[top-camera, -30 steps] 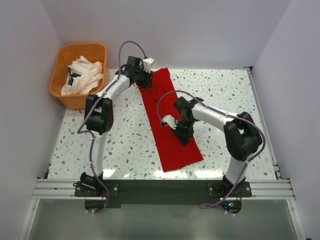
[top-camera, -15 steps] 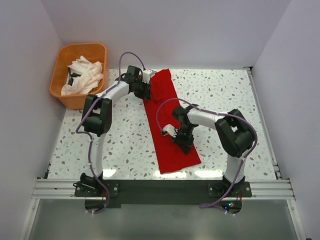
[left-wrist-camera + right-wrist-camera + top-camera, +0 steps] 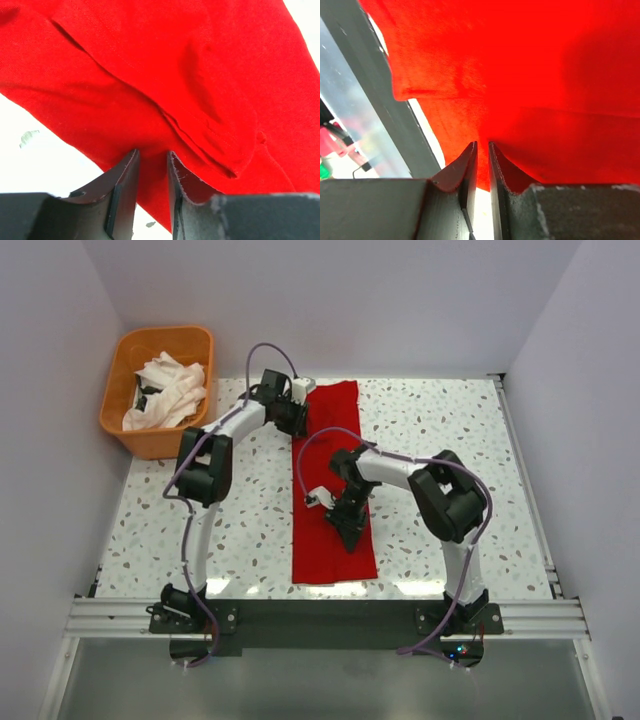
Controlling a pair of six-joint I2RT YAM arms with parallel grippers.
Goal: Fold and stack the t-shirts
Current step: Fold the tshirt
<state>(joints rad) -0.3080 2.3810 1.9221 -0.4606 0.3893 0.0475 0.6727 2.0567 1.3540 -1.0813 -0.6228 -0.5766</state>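
The red t-shirt lies as a long narrow strip down the middle of the table, from the far edge toward the near rail. My left gripper is partly open at its far left edge; in the left wrist view red cloth sits between the fingers. My right gripper is slightly open above the cloth over the strip's near half; in the right wrist view the red cloth lies beneath the nearly closed fingers. The white t-shirts lie crumpled in the basket.
The orange plastic basket stands at the far left corner, on the table. The speckled table is walled on three sides. The metal rail with both arm bases runs along the near edge.
The shirt's near end has swung left, so the strip now lies straight front to back. My right gripper moved left with the cloth; my left gripper shifted slightly toward the near rail at the far end.
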